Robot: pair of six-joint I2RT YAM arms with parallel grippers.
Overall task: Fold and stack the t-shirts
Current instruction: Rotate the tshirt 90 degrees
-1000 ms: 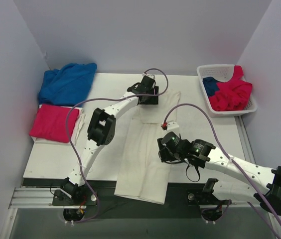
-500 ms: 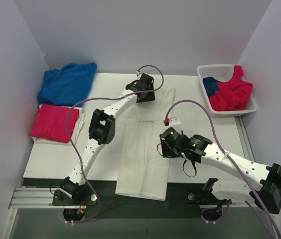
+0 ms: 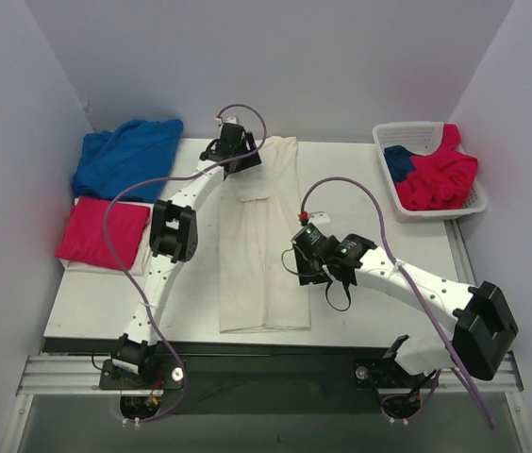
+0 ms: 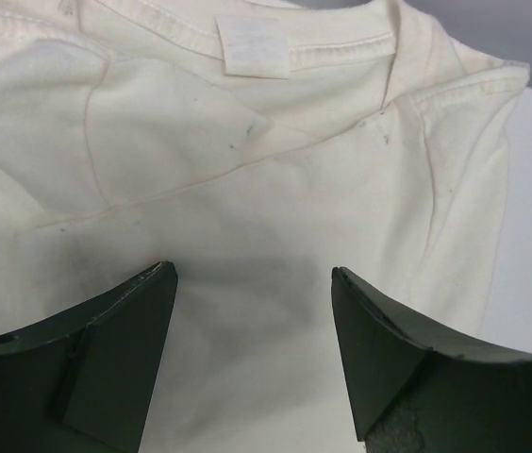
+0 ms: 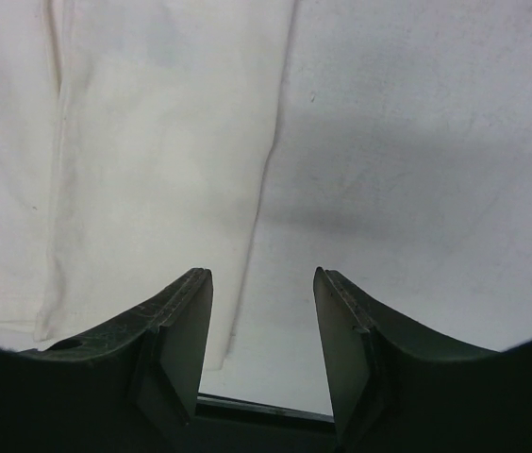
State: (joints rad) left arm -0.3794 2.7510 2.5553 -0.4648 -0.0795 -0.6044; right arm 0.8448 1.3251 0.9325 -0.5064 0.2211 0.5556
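Two pairs of fingers stand apart with nothing clamped between them. The left gripper (image 4: 252, 283) hangs over the collar end of the cream-white t-shirt (image 4: 247, 189), its dark fingers (image 4: 120, 349) framing the cloth just below the neck label (image 4: 252, 42) and the turned-in sleeves; whether the tips touch the fabric cannot be told. The right gripper (image 5: 261, 283) straddles the shirt's right long edge, one finger over cloth and the other over bare table (image 5: 417, 142). From above, the shirt lies as a long narrow strip down the middle of the table, collar at the far edge, hem near the front edge. Open tabletop spreads on both sides of it – wider on the right, where the right arm's purple cable (image 3: 341, 184) loops across. At the far left corner lies a crumpled royal-blue t-shirt (image 3: 124, 156), and just in front of it a folded crimson-pink t-shirt (image 3: 101, 231). A white lattice basket (image 3: 407, 130) at the far right corner holds more crimson and blue cloth – too bunched to count. The wrist views cut off the rest of the strip.
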